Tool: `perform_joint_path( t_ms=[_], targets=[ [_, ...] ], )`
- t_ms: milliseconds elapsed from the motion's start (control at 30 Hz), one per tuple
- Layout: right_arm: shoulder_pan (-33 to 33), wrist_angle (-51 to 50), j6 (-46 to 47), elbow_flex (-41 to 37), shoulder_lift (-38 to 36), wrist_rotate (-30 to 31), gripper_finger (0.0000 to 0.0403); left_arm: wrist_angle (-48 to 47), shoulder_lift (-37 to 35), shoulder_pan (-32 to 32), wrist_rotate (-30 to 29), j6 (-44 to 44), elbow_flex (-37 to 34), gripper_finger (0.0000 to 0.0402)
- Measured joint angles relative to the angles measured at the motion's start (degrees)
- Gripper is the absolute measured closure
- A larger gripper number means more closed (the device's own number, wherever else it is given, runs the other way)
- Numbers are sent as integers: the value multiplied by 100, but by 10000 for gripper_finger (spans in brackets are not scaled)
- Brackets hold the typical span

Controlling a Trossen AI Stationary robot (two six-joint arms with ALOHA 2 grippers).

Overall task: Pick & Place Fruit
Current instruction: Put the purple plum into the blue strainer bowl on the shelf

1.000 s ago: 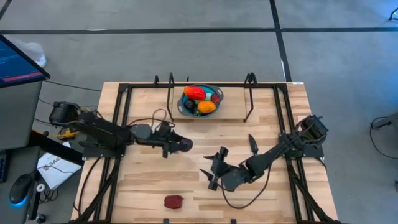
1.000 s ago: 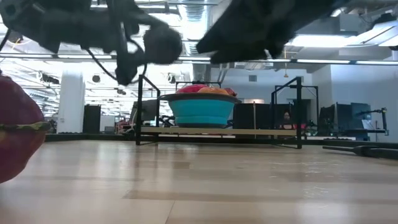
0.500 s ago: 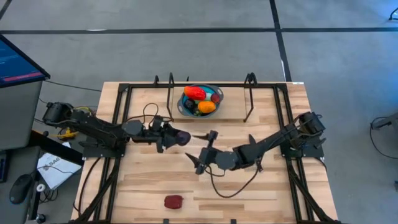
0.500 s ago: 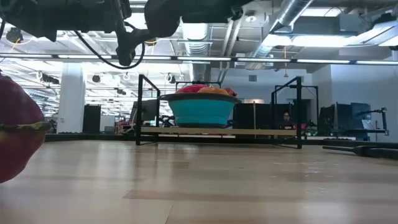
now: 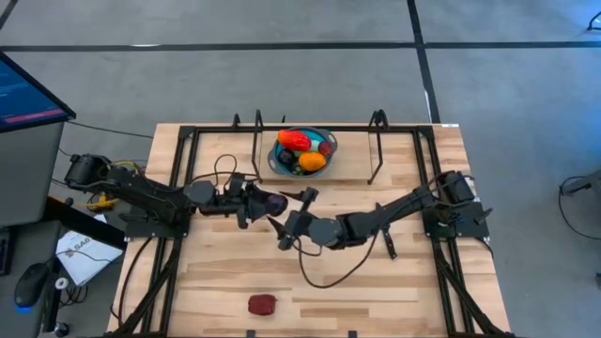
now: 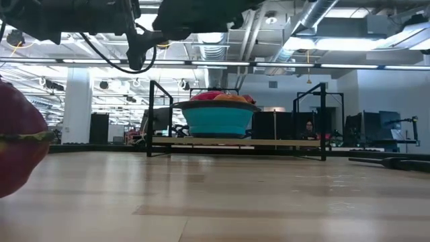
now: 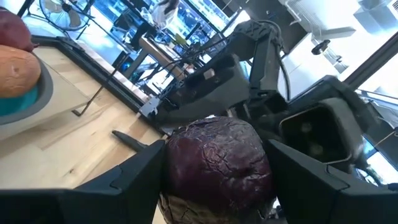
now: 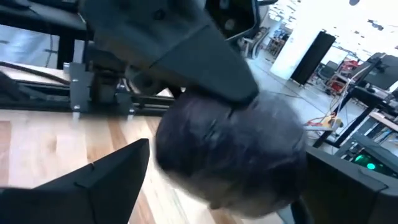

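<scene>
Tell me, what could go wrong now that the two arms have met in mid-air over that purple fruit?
The left gripper holds the purple fruit above the table, while the right gripper is open around it. If the left lets go before the right has closed, the fruit could fall and roll. The two sets of fingers are also very close and might knock together. The blue bowl is already piled high, so one more piece may tumble out.
</scene>
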Motion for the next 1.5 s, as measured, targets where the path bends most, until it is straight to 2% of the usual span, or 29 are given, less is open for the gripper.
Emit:
perform_joint_path(
  t_ms=[133,333,467,600,733,933,1067,1167,1300,1500],
  targets=[
    [1,-33,-88,139,1,22,52,20,2,0,0,-1,-2,147],
    [89,-77,-139,129,-43,119,114,70,2,0,15,35,9,141],
    [191,-141,-113,129,-43,126,144,70,2,-2,60,150,7,121],
    [356,-516,256,129,-53,124,148,79,2,11,197,628,2,85],
    [552,-1395,893,126,-219,102,149,112,-98,94,367,919,0,53],
    [642,-3956,2695,126,-892,77,150,-132,-285,-37,436,1568,-2,38],
    [314,-5213,3660,126,-1498,-584,144,-615,-295,-378,300,1915,-2,49],
    [-136,-5637,3764,126,-1867,-1062,140,-1090,-283,-703,-79,2084,-2,60],
    [-1013,-5678,3243,126,-2273,-1792,139,-1441,-280,-1080,-432,2126,-4,73],
    [-2632,-5098,2798,126,-2386,-3670,138,-1460,-280,-1259,-462,2278,-4,86]
  ],
)
